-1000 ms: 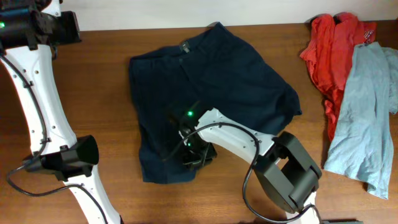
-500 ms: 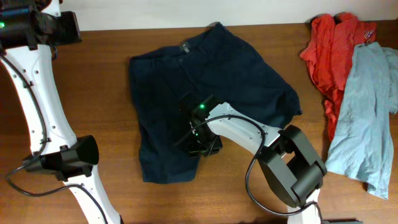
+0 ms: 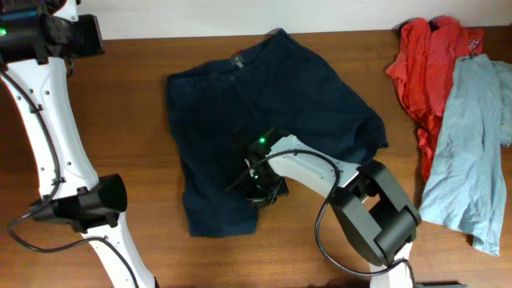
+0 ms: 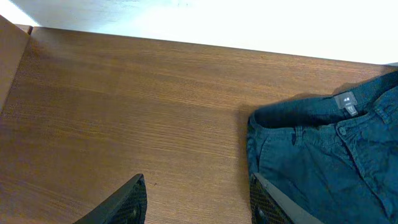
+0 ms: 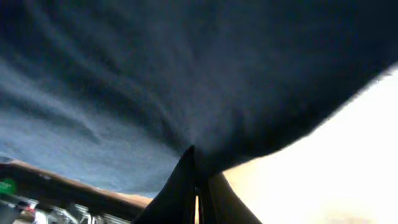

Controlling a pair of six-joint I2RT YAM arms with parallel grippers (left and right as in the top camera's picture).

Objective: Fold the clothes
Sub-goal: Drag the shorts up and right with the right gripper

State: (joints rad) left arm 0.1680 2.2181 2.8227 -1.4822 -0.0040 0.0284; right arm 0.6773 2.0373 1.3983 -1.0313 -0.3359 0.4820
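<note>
With the right tool (image 3: 260, 190) pinched shut on a fold of the navy shorts (image 3: 272, 104), which lie spread mid-way across the desk (image 3: 120, 104), lift low and carry the leg over evenly while the left tool (image 4: 196, 202) hangs part-open and empty.

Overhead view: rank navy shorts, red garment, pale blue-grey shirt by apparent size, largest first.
1. navy shorts, clearly the largest.
2. pale blue-grey shirt.
3. red garment.
The order of 2 and 3 is unsure: the shirt lies over part of the red garment and runs to the frame edge.
</note>
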